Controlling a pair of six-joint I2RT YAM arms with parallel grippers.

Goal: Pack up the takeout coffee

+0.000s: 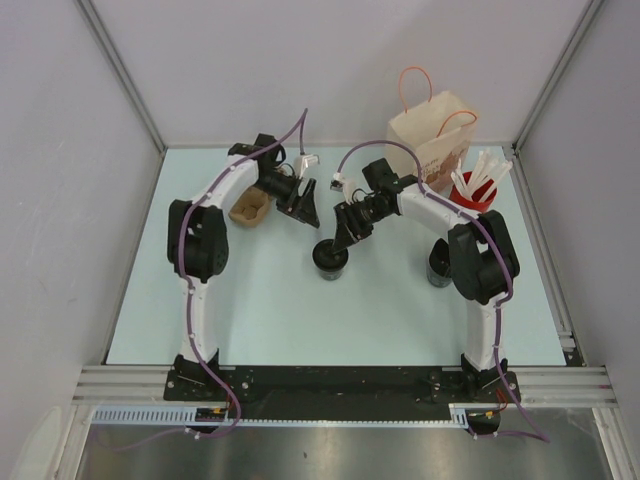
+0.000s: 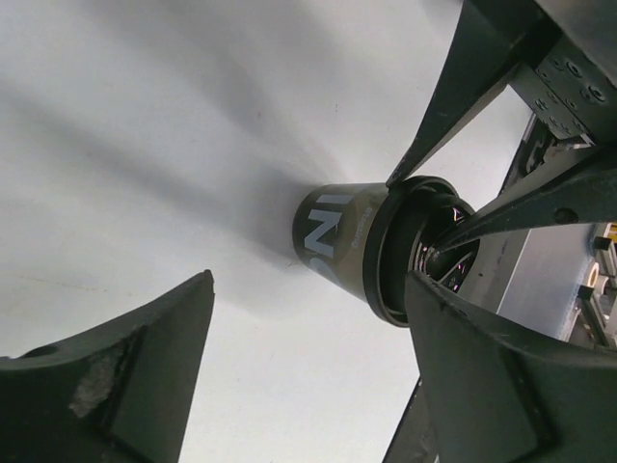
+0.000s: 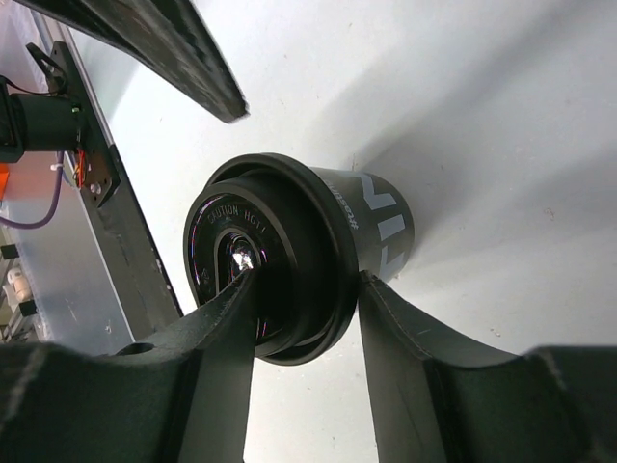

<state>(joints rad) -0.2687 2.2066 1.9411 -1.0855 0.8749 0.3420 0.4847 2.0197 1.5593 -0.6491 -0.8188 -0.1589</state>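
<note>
The takeout coffee [image 1: 330, 258], a short black cup with a ringed black lid, stands upright mid-table. My right gripper [image 1: 341, 236] is partly open at its lid. In the right wrist view one finger lies on the lid top and the other presses under the rim of the takeout coffee [image 3: 381, 217], with the right gripper [image 3: 307, 282] partly open across that edge. My left gripper [image 1: 306, 212] hangs open just left of and behind the cup, holding nothing. In the left wrist view the cup [image 2: 337, 236] sits beyond the open left gripper [image 2: 307, 299].
A brown paper bag [image 1: 437, 140] with orange handles stands at the back right. A red cup of white sticks [image 1: 476, 190] is beside it. A taller black cup [image 1: 439, 268] stands by the right arm. A brown cardboard piece [image 1: 250, 208] lies under the left arm.
</note>
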